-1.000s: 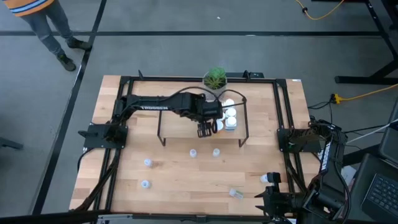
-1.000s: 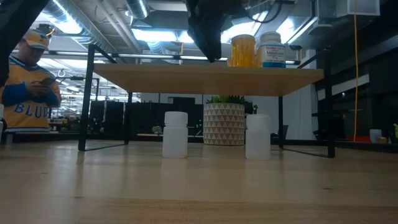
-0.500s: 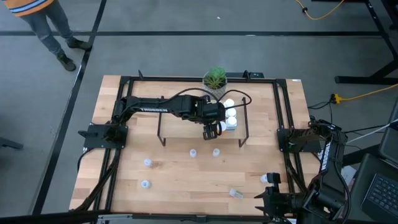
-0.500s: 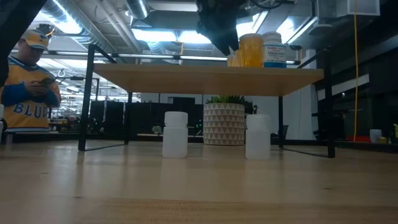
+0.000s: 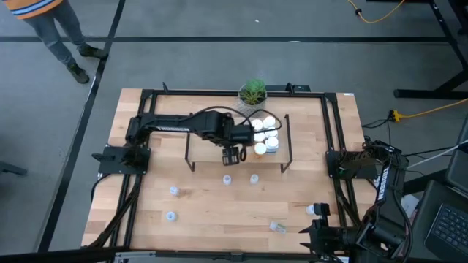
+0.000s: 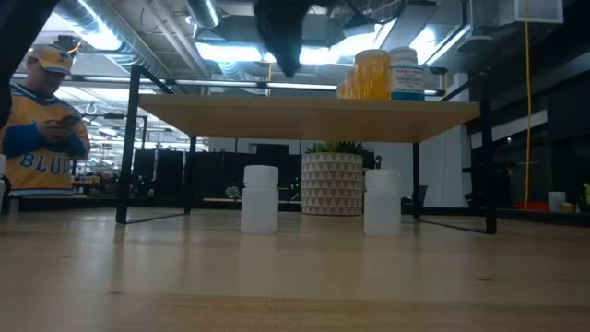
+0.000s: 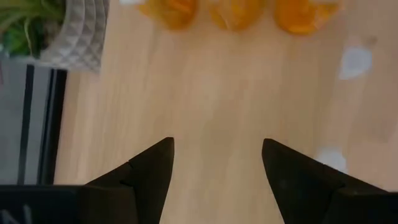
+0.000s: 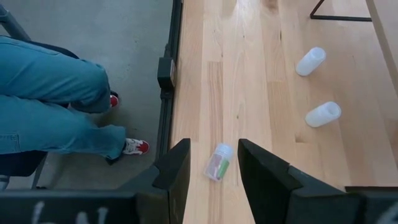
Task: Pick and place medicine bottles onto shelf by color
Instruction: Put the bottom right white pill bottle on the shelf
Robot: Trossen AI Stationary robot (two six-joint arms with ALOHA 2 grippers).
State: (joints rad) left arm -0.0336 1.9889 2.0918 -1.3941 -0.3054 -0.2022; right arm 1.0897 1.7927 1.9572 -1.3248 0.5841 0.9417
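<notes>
- Five or so small pale bottles sit loose on the tabletop (image 5: 205,219), so my next job as I read it is a fresh pick. The left end effector (image 5: 232,155) hangs over the shelf (image 5: 212,150) with its fingers wide apart and nothing between them.
- I'd go for the nearest upright one (image 5: 227,179) just in front of the shelf: clear the shelf edge first, drop straight down, then close low on the body so it doesn't tip.
- The right end effector (image 8: 212,163) is parked at the tabletop's near right corner, fingers partly apart and empty, looking at a bottle lying on its side (image 8: 217,162).
- The sorted bottles (image 5: 265,137) cluster at the right end of the shelf: white caps from above, orange-tinted bodies (image 6: 372,74) and a white labelled one (image 6: 405,72) from the side. Two plain white ones (image 6: 259,199) stand under the shelf's front edge.
</notes>
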